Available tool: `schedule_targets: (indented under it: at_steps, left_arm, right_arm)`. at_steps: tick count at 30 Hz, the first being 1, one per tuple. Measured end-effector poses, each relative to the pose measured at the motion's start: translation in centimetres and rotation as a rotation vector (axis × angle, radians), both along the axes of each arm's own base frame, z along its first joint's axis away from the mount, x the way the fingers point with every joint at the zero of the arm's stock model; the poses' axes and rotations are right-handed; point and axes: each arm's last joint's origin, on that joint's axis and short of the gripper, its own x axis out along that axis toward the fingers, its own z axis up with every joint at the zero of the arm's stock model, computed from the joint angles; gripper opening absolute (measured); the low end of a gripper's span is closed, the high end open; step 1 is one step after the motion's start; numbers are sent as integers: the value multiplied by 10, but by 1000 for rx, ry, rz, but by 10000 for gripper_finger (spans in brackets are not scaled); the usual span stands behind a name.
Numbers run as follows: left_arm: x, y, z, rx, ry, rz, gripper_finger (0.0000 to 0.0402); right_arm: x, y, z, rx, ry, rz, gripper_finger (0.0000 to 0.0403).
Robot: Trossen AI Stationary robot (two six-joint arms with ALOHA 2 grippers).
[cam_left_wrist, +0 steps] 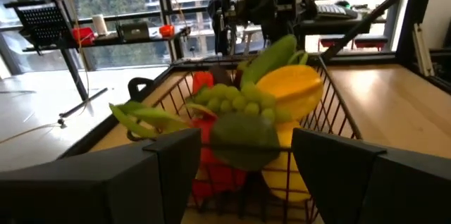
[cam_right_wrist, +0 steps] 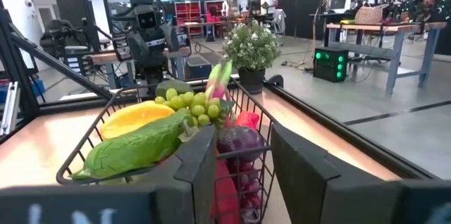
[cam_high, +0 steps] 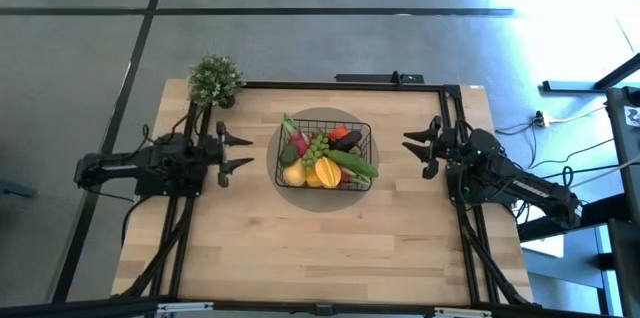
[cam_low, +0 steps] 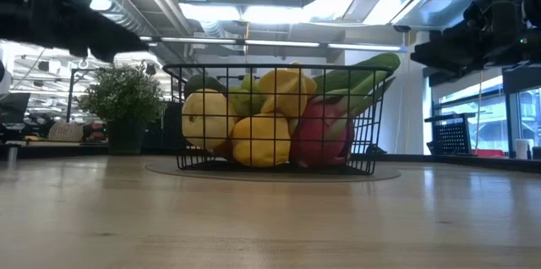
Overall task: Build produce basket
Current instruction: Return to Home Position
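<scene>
As left pincer (cam_high: pixel 238 152) and right pincer (cam_high: pixel 414 152) flank it, the basket (cam_high: pixel 279 164) seems untouched.

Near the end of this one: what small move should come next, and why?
Probably just draw both arms back to rest. The produce sits piled in the basket, and the left pincer and right pincer flank it, open and empty; no loose produce shows on the table.

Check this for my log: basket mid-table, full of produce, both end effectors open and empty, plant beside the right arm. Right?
Wrong on the plant: the high view shows it beside the left arm. The basket sits mid-table, full of produce, and the left end effector and right end effector are open and empty.
</scene>
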Motion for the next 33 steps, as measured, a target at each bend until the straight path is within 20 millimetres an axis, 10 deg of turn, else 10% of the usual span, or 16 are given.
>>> schedule_targets:
  at_steps: [33]
  left_arm:
    - [4, -1, -16, 35, 25, -41, 213]
  right_arm:
    - [3, -2, -4, 27, 49, -1, 131]
